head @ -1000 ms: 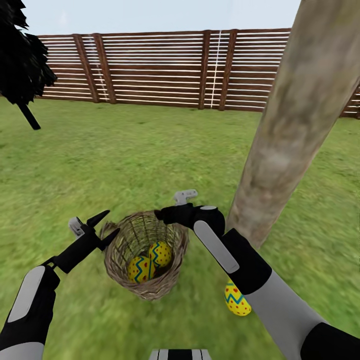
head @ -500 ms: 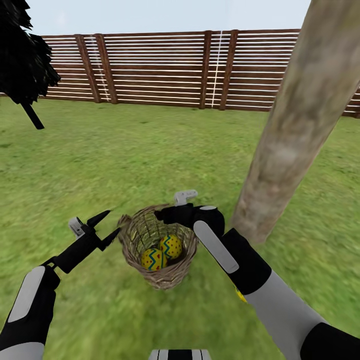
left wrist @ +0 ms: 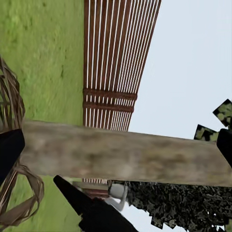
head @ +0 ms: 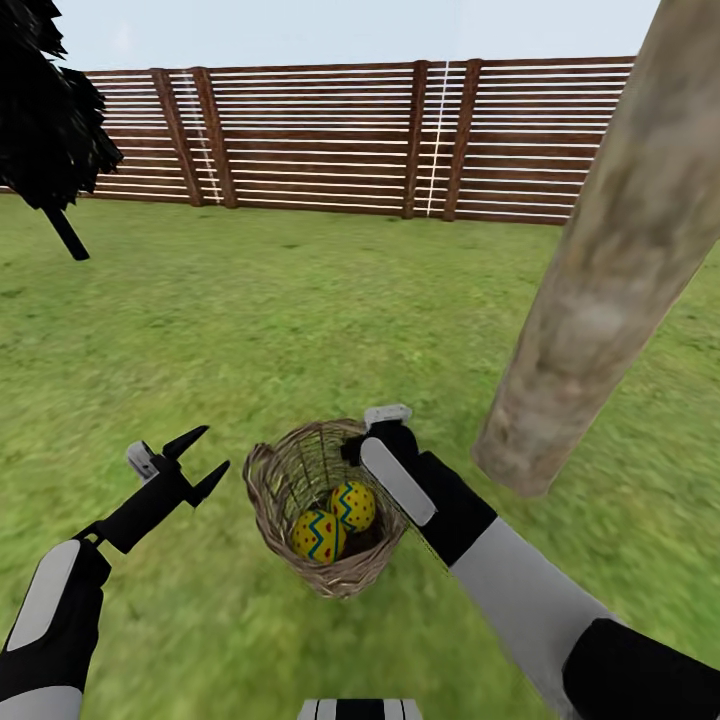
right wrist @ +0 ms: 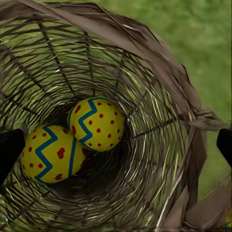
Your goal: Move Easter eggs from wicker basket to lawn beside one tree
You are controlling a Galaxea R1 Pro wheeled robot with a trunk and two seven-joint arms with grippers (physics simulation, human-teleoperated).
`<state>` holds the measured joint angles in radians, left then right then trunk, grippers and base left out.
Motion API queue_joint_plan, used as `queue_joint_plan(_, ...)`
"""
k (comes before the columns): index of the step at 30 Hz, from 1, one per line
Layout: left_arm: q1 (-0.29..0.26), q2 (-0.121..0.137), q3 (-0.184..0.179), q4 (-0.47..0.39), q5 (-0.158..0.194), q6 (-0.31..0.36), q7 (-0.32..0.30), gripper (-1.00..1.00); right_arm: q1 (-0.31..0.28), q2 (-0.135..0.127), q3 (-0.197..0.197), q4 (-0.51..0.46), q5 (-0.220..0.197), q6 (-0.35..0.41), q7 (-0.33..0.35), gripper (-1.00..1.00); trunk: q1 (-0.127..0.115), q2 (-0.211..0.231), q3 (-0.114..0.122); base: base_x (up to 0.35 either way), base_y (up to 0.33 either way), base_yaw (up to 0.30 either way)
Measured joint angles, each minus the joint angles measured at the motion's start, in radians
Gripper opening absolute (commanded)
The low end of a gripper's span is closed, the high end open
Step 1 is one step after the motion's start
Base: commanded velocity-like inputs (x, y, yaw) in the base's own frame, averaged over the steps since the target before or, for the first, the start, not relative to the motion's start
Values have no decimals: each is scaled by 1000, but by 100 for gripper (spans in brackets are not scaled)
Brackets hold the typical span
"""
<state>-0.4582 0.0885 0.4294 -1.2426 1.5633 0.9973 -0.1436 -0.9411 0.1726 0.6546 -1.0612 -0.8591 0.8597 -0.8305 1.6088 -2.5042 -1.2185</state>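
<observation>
Two Easter eggs (head: 335,520) left in wicker basket (head: 268,500); right gripper (right wrist: 116,145) spread above them, left gripper (head: 195,463) spread, idle beside basket.

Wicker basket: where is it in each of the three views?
Head view: wicker basket low centre, two eggs inside, right hand at its rim.
Left wrist view: a strip of weave at the picture's edge.
Right wrist view: interior across the picture.
Shared landmark: the tree trunk, head and left wrist.

Yellow eggs (right wrist: 72,137), blue zigzags, red dots; brown wicker basket (head: 270,490).
</observation>
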Motion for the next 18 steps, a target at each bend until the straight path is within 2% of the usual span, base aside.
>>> queue_joint_plan(3, 0, 0, 0, 0, 1, 1, 0, 100, -23, 0, 1, 40, -79, 17, -2, 100, 0, 0, 0, 14, 0, 0)
queue_joint_plan(4, 0, 0, 0, 0, 1, 1, 0, 100, -44, 0, 0, 67, -114, 43, -2, 100, 0, 0, 0, 4, 0, 0)
queue_joint_plan(6, 0, -1, 0, 0, 1, 2, 0, 100, -64, 0, 0, 94, -159, 70, -1, 100, 0, 0, 0, 2, 0, 0)
queue_joint_plan(8, 0, 0, 0, 0, 2, 2, 0, 100, -74, 1, 0, 106, -219, 84, 0, 100, 0, 0, 0, 0, 0, 0)
queue_joint_plan(11, 0, 0, 1, -1, 0, 2, 0, 100, -78, 1, 3, 97, -279, 96, -1, 100, 1, 0, -8, 0, 0, 0)
queue_joint_plan(14, 0, 1, 2, -1, 0, 2, 0, 100, -78, -2, 18, 52, -286, 123, 3, 100, 2, -1, -19, 0, 0, 0)
queue_joint_plan(18, 0, 3, 2, -1, 0, 2, 0, 100, -78, -3, 92, 7, -286, 131, 3, 100, 4, -2, -35, 0, 0, 42)
